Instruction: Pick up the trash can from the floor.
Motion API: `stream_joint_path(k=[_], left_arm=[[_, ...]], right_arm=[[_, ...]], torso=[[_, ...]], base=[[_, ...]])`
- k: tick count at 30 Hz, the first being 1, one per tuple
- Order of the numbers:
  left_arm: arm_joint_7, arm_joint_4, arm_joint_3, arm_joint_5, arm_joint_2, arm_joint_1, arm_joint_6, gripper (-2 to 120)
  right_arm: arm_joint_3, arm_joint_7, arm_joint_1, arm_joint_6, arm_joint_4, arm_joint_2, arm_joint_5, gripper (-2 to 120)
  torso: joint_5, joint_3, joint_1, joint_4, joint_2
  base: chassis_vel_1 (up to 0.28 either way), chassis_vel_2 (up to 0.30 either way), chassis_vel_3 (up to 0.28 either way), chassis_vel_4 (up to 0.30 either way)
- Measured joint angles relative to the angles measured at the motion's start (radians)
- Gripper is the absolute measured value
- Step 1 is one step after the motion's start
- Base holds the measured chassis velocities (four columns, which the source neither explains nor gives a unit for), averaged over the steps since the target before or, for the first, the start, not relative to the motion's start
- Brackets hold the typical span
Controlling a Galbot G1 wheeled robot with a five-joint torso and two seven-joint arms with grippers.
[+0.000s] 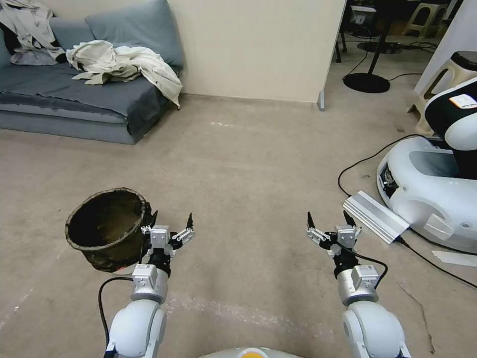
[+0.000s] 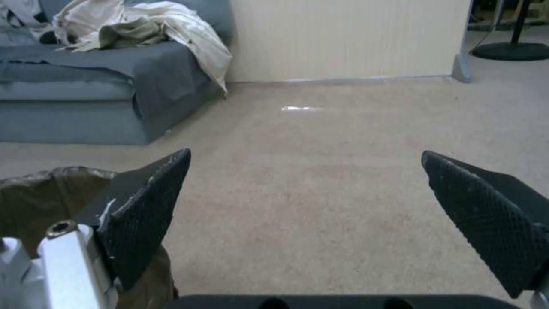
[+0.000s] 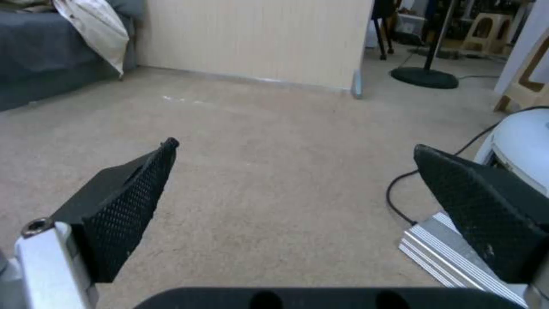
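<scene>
Trash can (image 1: pixel 107 228) upright on floor (image 1: pixel 248 164), dark bag over rim, inside dim, contents not discernible. Sits just left of my left gripper (image 1: pixel 171 221), fingers spread, nothing held. My right gripper (image 1: pixel 328 221) well apart, fingers spread

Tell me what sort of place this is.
Probably a lab or office lounge: carpeted floor, a low grey sofa strewn with clothes, and another white robot base with trailing cables to the right.
</scene>
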Motion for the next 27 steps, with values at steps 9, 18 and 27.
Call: stream_joint_path(k=[9,18,27], left_arm=[[0.0,0.0,0.0,0.0,0.0,0.0,0.0,100],[0.0,0.0,0.0,0.0,0.0,0.0,0.0,100],[-0.003,-0.121,0.022,-0.106,-0.013,0.011,0.118,100]], right_arm=[[0.0,0.0,0.0,0.0,0.0,0.0,0.0,100],[0.0,0.0,0.0,0.0,0.0,0.0,0.0,100],[0.063,-0.014,-0.039,-0.097,0.155,-0.027,0.078,100]], torso=[[0.0,0.0,0.0,0.0,0.0],[0.0,0.0,0.0,0.0,0.0],[0.0002,0.0,0.0,-0.0001,0.0]], base=[[0.0,0.0,0.0,0.0],[0.0,0.0,0.0,0.0],[0.0,0.0,0.0,0.0]])
